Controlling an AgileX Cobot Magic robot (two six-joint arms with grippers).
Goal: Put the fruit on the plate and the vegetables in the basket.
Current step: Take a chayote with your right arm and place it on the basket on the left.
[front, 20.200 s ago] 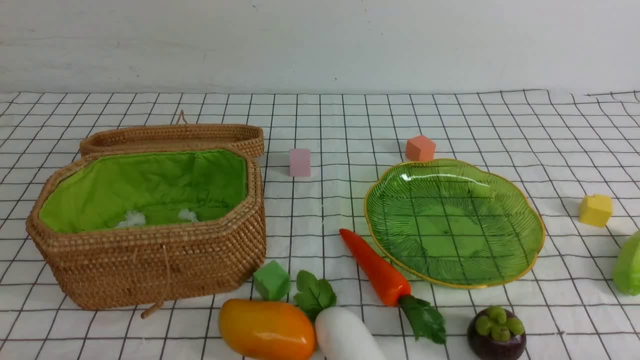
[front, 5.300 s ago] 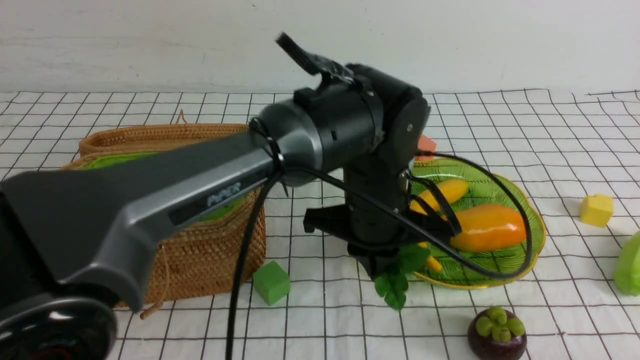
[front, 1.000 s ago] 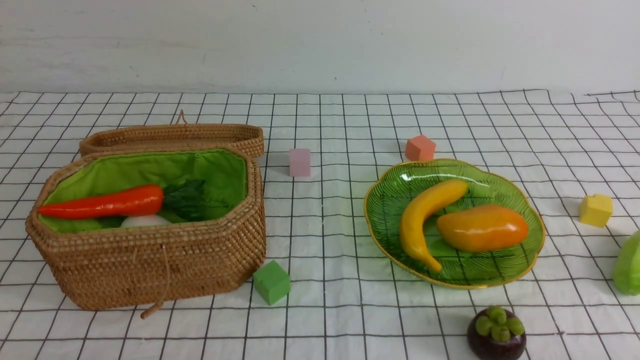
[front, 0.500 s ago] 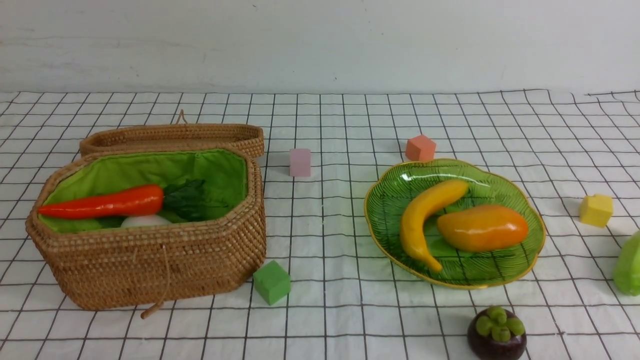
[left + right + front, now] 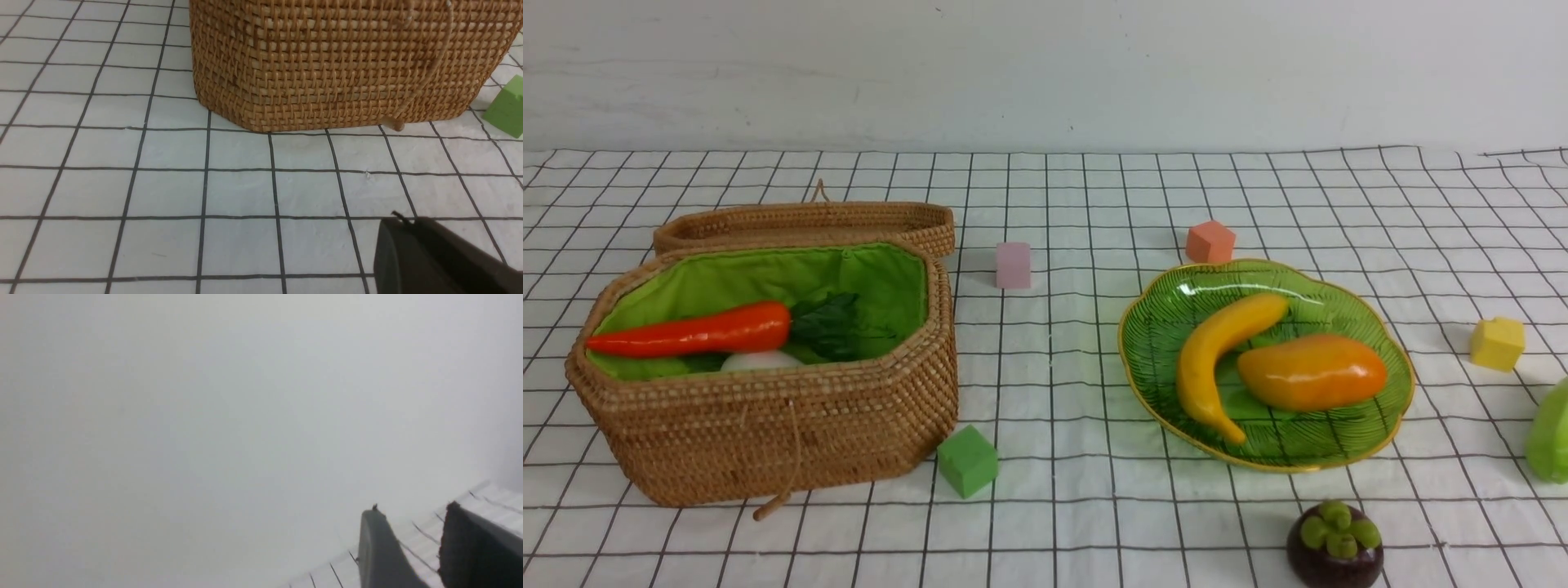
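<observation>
With the sorting partly done, the carrot (image 5: pixel 694 331) and the radish (image 5: pixel 760 360) are lying inside the basket (image 5: pixel 768 433), its lined walls penning them in, while the banana (image 5: pixel 1209 359) and the mango (image 5: pixel 1311 371) are resting side by side in the dip of the plate (image 5: pixel 1156 322), whose raised wavy edge is keeping them from rolling off. Two pieces are waiting on the table (image 5: pixel 1054 392): the mangosteen (image 5: pixel 1334 545) is sitting near the plate's rim at its 5 o'clock, and the leafy vegetable (image 5: pixel 1550 433), cut by the frame, is standing at the plate's 3 o'clock. The left tool (image 5: pixel 412 253) is hanging shut and empty, low over the table near the basket's wall; the right tool (image 5: pixel 412 514) is holding its jaws parted, gripping nothing. Room is looking good: the lid (image 5: pixel 805 222) is lying off at the basket's 12 o'clock, leaving the mouth open, though the vegetable's way there is likely running across or around the plate, and the green cube (image 5: pixel 967 460) is sitting at the basket's 4 o'clock.
</observation>
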